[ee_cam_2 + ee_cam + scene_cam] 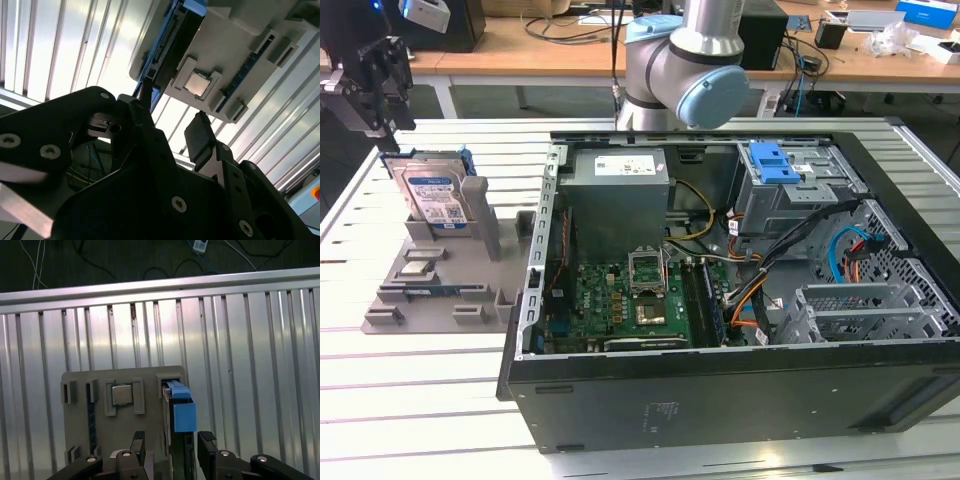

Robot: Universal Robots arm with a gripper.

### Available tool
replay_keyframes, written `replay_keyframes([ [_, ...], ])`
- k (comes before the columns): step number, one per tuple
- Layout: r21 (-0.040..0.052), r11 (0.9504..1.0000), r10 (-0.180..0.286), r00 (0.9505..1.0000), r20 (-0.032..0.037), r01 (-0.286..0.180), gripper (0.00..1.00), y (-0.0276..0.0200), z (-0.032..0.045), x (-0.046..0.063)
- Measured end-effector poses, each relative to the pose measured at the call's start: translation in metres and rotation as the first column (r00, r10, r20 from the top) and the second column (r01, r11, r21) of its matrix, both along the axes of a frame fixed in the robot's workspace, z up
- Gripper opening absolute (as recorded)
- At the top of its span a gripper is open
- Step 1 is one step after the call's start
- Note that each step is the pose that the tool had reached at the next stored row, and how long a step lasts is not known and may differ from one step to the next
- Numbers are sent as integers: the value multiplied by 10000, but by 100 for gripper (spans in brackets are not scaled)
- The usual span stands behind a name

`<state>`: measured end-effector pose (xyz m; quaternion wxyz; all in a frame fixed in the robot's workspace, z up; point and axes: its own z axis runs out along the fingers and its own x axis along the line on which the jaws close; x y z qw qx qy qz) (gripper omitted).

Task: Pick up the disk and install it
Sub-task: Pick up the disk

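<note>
The disk, silver with a white-and-blue label and blue side rails, stands on edge in a slot of a grey holder at the exterior view's left. My gripper hangs open just above and behind it, apart from it. In the first wrist view the disk's blue-railed top edge lies in line with the gap of my gripper, one finger to either side. The second wrist view has my gripper short of the disk's edge.
An open computer case takes up the middle of the slatted metal table, with a grey drive cage and blue latch at its back right. A small square chip sits in the holder beside the disk.
</note>
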<state>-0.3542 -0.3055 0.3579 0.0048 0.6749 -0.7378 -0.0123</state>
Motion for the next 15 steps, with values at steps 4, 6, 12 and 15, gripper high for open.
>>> replay_keyframes([
  [4, 0, 10000, 53, 10000, -1, -53, 54, 43, -53, 0],
  [6, 0, 10000, 63, 10000, -1, -63, 54, 59, -73, 0],
  [12, -1, 10000, 81, 10000, -2, -81, 54, 106, -153, 0],
  [15, 0, 10000, 98, 10000, -1, -98, 54, 111, -212, 0],
])
